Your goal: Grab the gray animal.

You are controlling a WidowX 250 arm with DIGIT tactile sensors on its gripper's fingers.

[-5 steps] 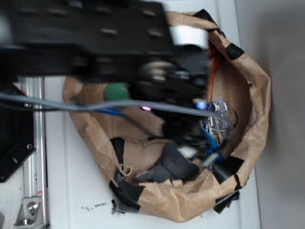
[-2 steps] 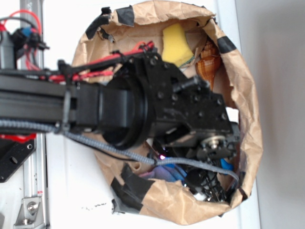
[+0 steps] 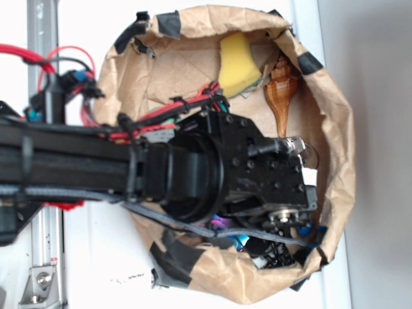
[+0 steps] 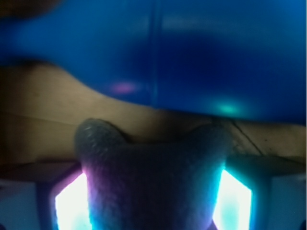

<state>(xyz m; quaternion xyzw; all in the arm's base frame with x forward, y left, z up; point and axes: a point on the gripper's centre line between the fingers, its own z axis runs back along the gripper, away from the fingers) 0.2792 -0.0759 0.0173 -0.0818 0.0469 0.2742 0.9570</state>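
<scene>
Reaching down into the crumpled brown paper bag (image 3: 335, 161), the black robot arm covers its lower half. Wrist view: small dark gray fuzzy plush animal (image 4: 153, 184) sits squeezed between the two glowing pads (image 4: 72, 206) of the gripper (image 4: 153, 201), pinched tight. Glossy blue plastic bottle (image 4: 192, 52) lies just beyond it. Yellow sponge (image 3: 238, 61) and brown spiral shell (image 3: 281, 87) rest apart, near the bag's upper wall.

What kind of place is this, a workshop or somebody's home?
Probably a robot test bench, not a home: a taped brown paper bin of odd items sits on a white table, with a gray animal between the gripper pads and a metal rail alongside.
</scene>
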